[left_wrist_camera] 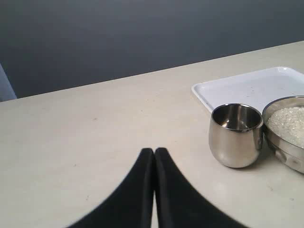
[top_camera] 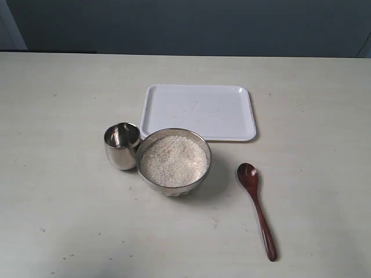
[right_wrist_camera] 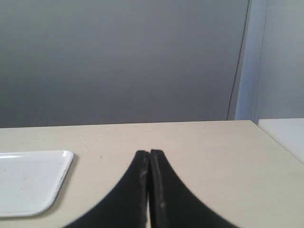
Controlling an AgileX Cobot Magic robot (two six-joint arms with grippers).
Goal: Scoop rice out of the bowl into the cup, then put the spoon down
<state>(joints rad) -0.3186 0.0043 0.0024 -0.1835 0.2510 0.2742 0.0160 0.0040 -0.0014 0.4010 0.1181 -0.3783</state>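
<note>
The steel bowl (top_camera: 200, 175) sits mid-table, filled with white rice (top_camera: 174, 160). Touching its left side stands the small steel cup (top_camera: 122, 146), with no rice showing in it. The dark reddish-brown spoon (top_camera: 257, 205) lies flat on the table right of the bowl, handle toward the front edge. Neither gripper shows in the exterior view. In the left wrist view the left gripper (left_wrist_camera: 154, 151) is shut and holds nothing; the cup (left_wrist_camera: 236, 135) and the bowl (left_wrist_camera: 285, 147) with its rice (left_wrist_camera: 290, 123) lie beyond it. The right gripper (right_wrist_camera: 149, 152) is shut with nothing in it over bare table; the spoon is out of that view.
A flat white rectangular tray (top_camera: 174, 101) lies just behind the bowl and cup, also seen as the tray (left_wrist_camera: 247, 88) and the tray (right_wrist_camera: 28, 185) in the wrist views. A dark wall runs behind the table's far edge. A white surface (right_wrist_camera: 285, 135) adjoins the table.
</note>
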